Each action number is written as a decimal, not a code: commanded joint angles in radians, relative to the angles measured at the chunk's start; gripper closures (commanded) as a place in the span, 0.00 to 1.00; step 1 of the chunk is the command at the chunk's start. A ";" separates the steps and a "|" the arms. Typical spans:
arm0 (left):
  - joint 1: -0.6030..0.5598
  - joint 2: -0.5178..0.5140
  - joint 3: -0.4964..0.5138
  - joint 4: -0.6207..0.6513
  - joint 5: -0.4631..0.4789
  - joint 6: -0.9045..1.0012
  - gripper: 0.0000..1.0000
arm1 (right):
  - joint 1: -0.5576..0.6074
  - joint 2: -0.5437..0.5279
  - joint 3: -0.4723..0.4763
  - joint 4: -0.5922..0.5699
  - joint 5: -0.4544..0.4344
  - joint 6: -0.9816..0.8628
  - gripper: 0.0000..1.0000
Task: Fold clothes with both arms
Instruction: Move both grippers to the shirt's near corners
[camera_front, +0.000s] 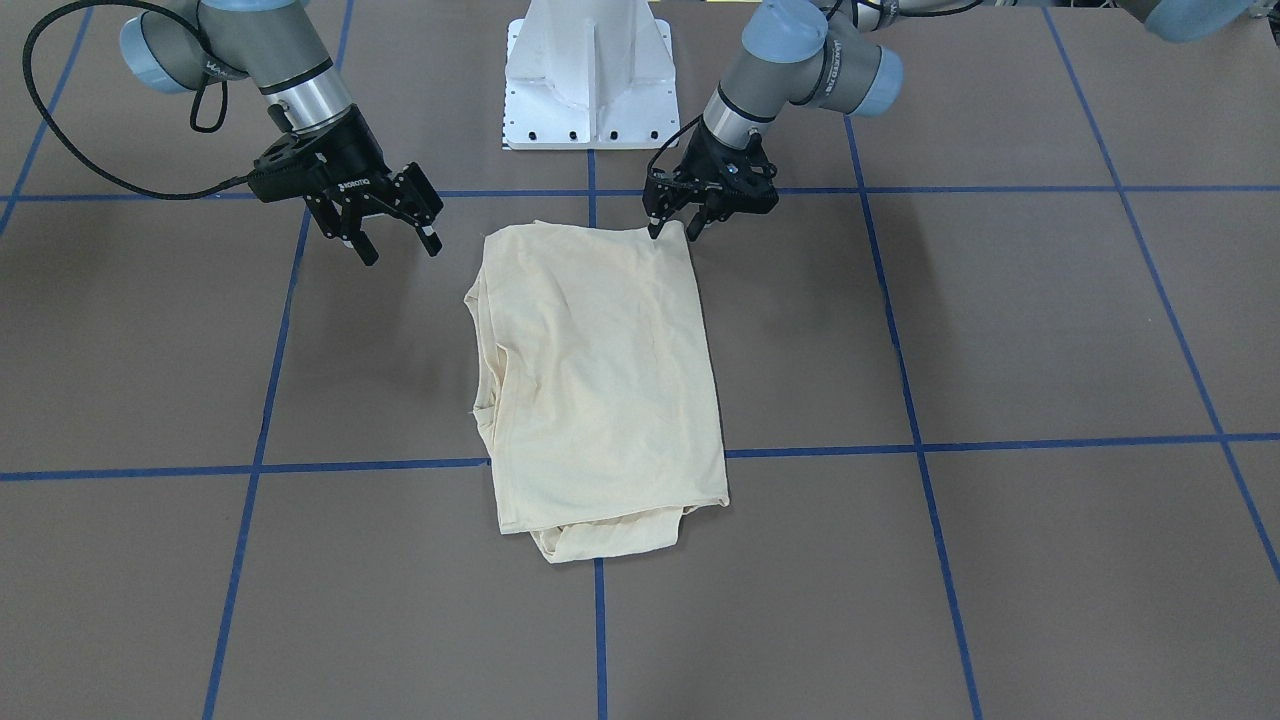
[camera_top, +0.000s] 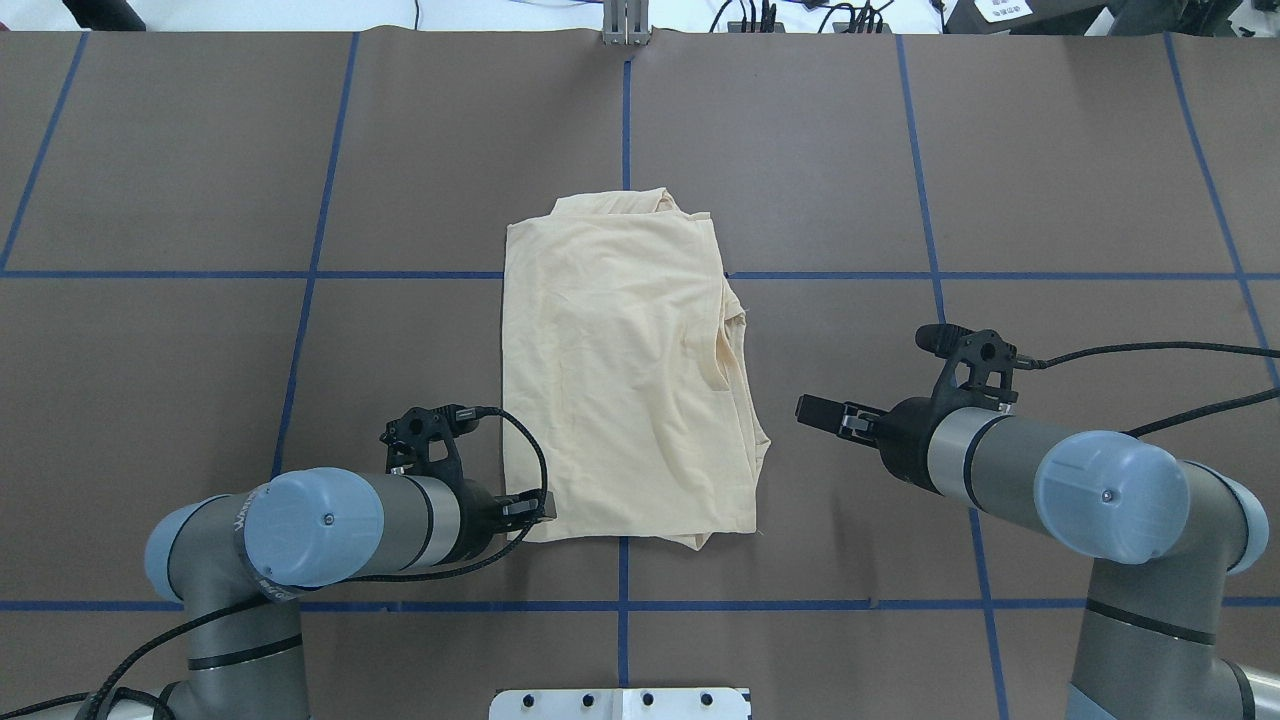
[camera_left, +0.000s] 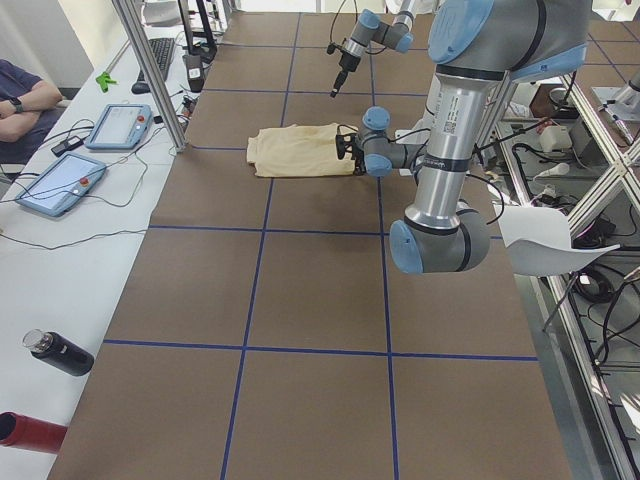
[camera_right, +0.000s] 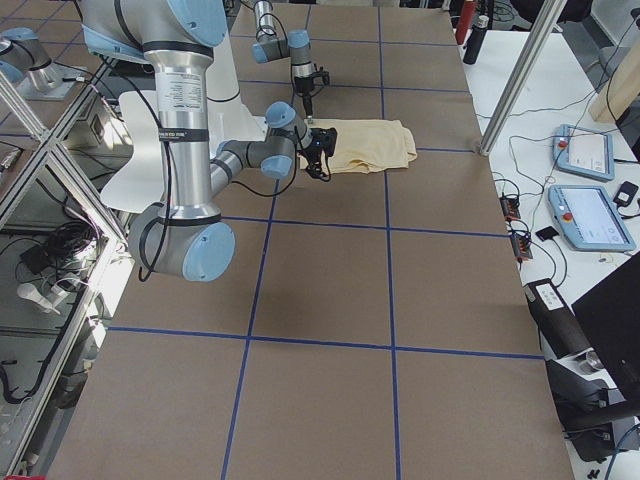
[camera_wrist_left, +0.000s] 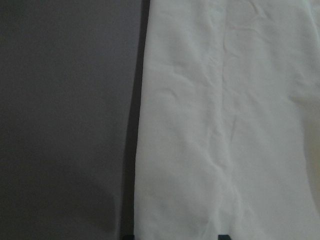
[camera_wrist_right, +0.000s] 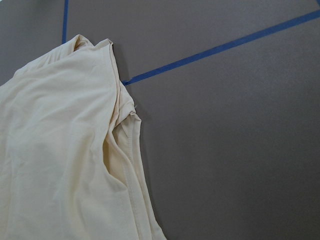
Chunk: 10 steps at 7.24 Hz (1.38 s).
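Note:
The clothes are one pale cream-yellow shirt (camera_front: 600, 380) (camera_top: 620, 380), folded into a rough rectangle at the middle of the brown table, print hidden. My left gripper (camera_front: 673, 232) (camera_top: 533, 510) is open and low at the shirt's corner nearest the robot, one finger on either side of the edge. In the left wrist view the two fingertips (camera_wrist_left: 223, 236) stand wide apart with the cloth (camera_wrist_left: 225, 125) between them. My right gripper (camera_front: 400, 247) (camera_top: 810, 408) hangs open above bare table beside the shirt's other long edge (camera_wrist_right: 120, 130), touching nothing.
The white pedestal base (camera_front: 590, 80) stands at the robot's edge of the table. Blue tape lines (camera_front: 900, 445) grid the brown surface. Beyond the table's far edge lie two teach pendants (camera_left: 115, 125), a metal post (camera_left: 150, 70), bottles (camera_left: 60, 352) and a person's folded arms (camera_left: 25, 100).

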 joint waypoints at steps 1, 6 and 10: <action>0.009 0.006 0.000 0.000 0.001 0.000 0.38 | -0.002 0.000 0.000 0.000 -0.007 0.000 0.00; 0.011 0.002 -0.003 0.000 0.000 0.001 1.00 | -0.009 0.020 -0.056 -0.006 -0.036 0.005 0.01; 0.011 0.002 -0.008 0.000 -0.002 0.000 1.00 | -0.107 0.278 -0.100 -0.442 -0.120 0.242 0.10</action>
